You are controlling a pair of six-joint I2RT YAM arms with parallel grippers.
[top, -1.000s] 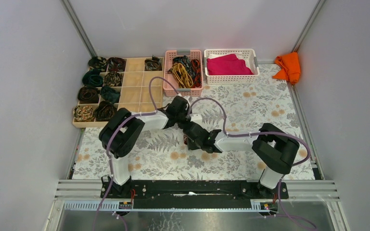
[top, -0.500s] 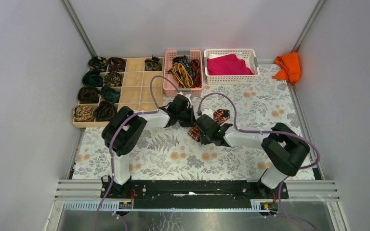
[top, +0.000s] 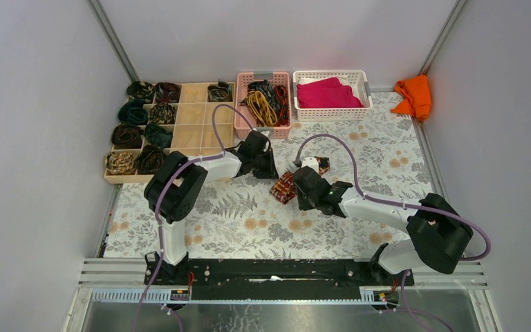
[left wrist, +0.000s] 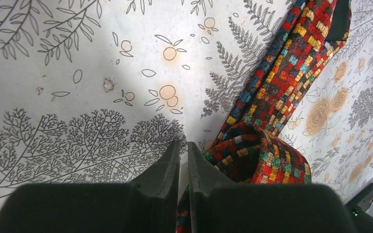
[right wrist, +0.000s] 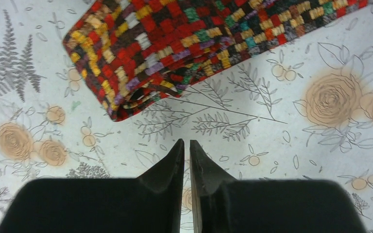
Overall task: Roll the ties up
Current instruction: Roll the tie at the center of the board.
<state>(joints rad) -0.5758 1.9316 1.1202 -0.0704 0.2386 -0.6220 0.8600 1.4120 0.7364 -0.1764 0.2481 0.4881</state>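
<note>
While both hands sit pinched narrow with nothing clearly held, the red-orange tie (top: 284, 187) lies half-folded on the counter (top: 359, 149) between them, long axis diagonal toward far-right, its bunched end against the left hand (left wrist: 183, 150) and just ahead of the right hand (right wrist: 187, 148).

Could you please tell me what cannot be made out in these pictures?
Red-orange patterned fabric necktie: the right arm covers its middle in the top view, and both wrist views cut it off at their edges.
Tangled ties in the pink plastic basket: too small to count, top view.
Left fingers: they hide whether they touch the necktie, left wrist view.
</note>
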